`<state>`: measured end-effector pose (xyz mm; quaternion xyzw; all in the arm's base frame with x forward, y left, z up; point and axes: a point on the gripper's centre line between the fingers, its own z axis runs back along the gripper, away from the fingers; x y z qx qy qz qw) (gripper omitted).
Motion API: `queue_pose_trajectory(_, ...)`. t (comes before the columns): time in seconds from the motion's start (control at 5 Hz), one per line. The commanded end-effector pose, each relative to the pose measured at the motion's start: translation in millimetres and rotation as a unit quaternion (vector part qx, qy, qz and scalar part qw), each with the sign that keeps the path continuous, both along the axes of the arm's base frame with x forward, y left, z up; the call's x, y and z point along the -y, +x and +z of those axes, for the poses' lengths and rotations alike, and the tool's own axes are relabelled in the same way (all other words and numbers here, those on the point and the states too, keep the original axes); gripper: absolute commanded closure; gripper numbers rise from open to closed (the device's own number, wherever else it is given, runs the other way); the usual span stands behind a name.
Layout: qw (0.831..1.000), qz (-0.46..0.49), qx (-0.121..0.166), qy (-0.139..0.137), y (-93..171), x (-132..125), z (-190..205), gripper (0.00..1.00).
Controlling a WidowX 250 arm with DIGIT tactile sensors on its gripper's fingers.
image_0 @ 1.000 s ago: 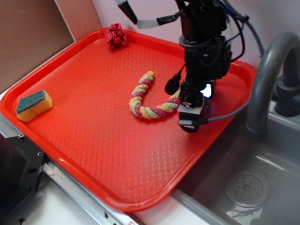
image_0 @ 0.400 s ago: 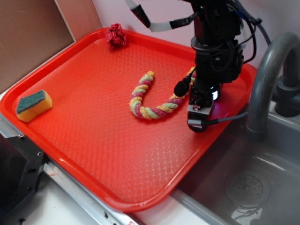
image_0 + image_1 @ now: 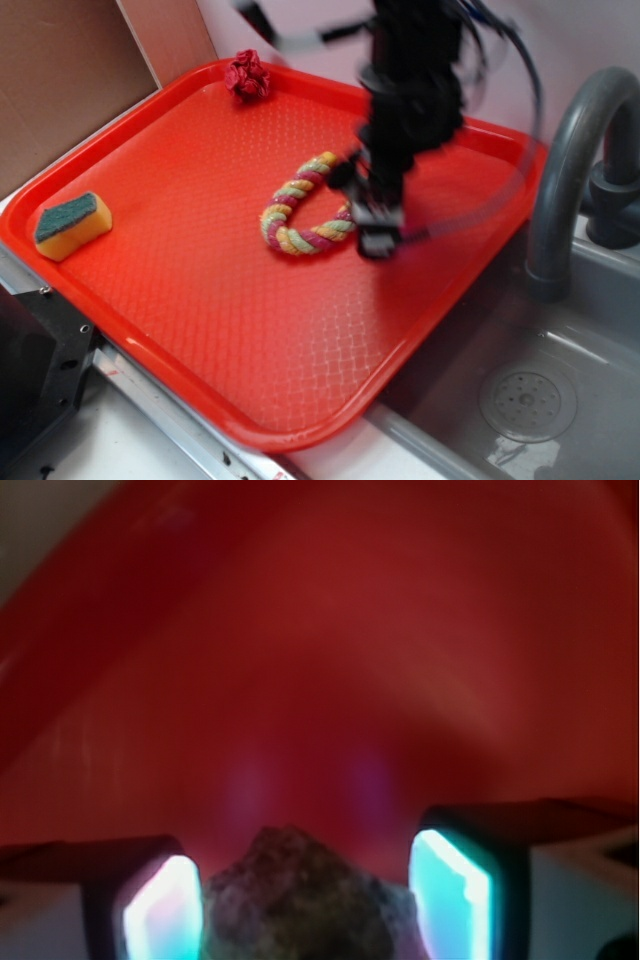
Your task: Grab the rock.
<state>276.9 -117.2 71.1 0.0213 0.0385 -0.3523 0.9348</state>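
In the wrist view the rock [image 3: 300,895], a dark brown-grey pitted lump, sits between my two glowing fingers and touches both pads. My gripper [image 3: 308,905] is shut on it above the red tray [image 3: 320,630]. In the exterior view the gripper [image 3: 378,240] is blurred with motion, over the middle right of the tray [image 3: 200,320], right beside the near end of the rope [image 3: 290,215]. There the rock is hidden by the fingers.
A yellow sponge with a green top [image 3: 70,225] lies at the tray's left edge. A dark red wrinkly ball [image 3: 247,75] sits in the far corner. A grey faucet [image 3: 570,160] and the sink [image 3: 530,400] lie to the right of the tray.
The arm has moved a little left over the tray. The rope's right end has been pushed left, so the rope now curls tighter.
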Motion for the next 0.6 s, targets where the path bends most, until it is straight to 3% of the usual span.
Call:
queue_pose_trajectory(0.0,0.957,0.244,0.146,-0.056,-44,-41,116,1.0)
queue_pose_trajectory(0.2,0.911,0.364,0.171,-0.087,-73,-60,158,1.0)
queue_pose_trajectory(0.4,0.904,0.393,0.138,-0.092,-68,-60,154,1.0)
